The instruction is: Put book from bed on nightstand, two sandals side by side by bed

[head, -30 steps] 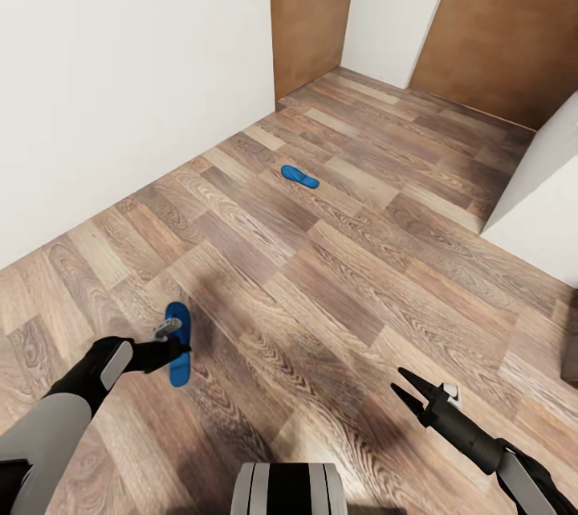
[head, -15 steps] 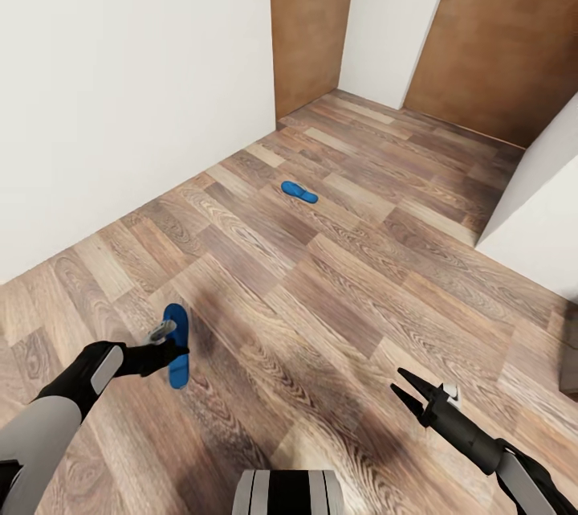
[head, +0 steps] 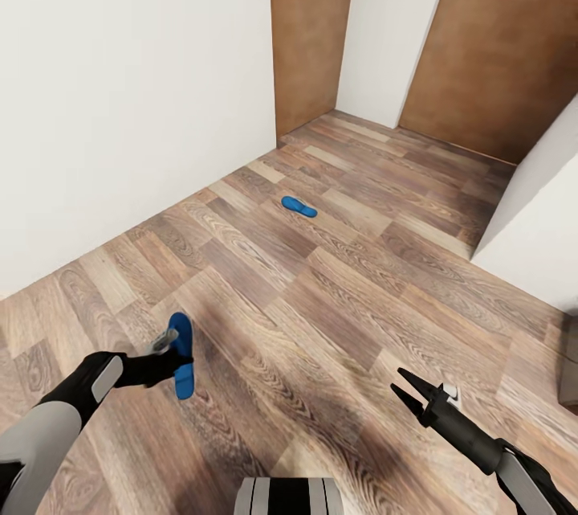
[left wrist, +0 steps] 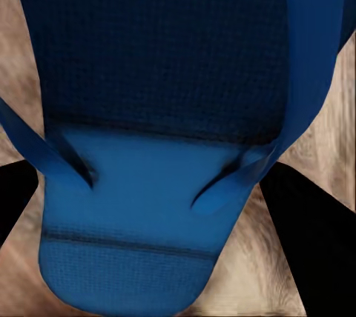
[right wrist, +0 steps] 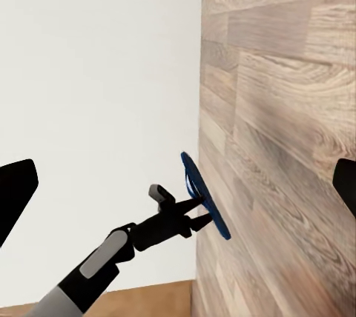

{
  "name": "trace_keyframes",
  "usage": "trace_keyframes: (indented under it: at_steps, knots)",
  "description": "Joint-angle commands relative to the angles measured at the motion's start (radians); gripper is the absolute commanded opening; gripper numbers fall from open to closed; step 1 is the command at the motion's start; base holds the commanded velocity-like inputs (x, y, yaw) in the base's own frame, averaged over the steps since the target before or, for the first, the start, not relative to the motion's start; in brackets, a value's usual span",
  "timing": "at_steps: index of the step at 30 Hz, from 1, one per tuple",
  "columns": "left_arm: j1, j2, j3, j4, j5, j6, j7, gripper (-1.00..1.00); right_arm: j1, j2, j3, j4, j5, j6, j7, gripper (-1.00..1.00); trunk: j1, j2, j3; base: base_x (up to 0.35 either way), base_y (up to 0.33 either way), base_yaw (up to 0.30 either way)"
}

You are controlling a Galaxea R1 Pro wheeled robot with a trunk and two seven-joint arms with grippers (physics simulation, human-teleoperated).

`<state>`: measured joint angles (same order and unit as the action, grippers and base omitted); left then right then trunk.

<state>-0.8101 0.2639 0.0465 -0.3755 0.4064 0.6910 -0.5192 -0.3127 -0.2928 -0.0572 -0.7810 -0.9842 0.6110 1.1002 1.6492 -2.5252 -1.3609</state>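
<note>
Sandal (head: pixel 182 356) clamped in left gripper (head: pixel 170 354) above plank floor (head: pixel 337 274) | left wrist: strap and sole (left wrist: pixel 163 109) between dark fingers (left wrist: pixel 315 235) | second sandal (head: pixel 299 206) lies far off near door (head: pixel 309 25) | right gripper (head: pixel 409 392) spread wide, holding nothing

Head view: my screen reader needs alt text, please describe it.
The left hand holds a blue sandal above the wood-plank floor. A second sandal lies farther off near brown doors; the right hand is open.
</note>
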Motion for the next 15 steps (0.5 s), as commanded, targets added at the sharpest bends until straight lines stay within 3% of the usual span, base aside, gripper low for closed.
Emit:
trace_keyframes:
  at_steps: [1,7,11,15]
  knots:
    - [0.000,0.000,0.005,0.005,-0.003,0.005,-0.019,-1.00,0.000,0.000,0.000,0.000,-0.006,0.008,0.000,1.00,-0.001,0.000,0.003,0.000,0.000,0.000]
    - [0.023,0.014,0.006,0.032,-0.006,-0.028,-0.179,-1.00,0.000,0.000,0.002,0.000,-0.005,0.009,0.001,1.00,-0.003,0.001,0.027,0.000,0.000,0.000]
    - [0.047,0.023,0.007,0.050,-0.006,-0.099,-0.293,-1.00,0.000,0.000,0.009,-0.002,-0.004,0.007,0.001,1.00,-0.005,0.002,0.042,0.000,0.000,0.000]
    - [0.056,0.025,0.007,0.078,-0.007,-0.156,-0.367,-1.00,0.000,0.000,0.016,-0.002,0.002,0.006,-0.001,1.00,-0.007,0.003,0.057,0.000,0.000,0.000]
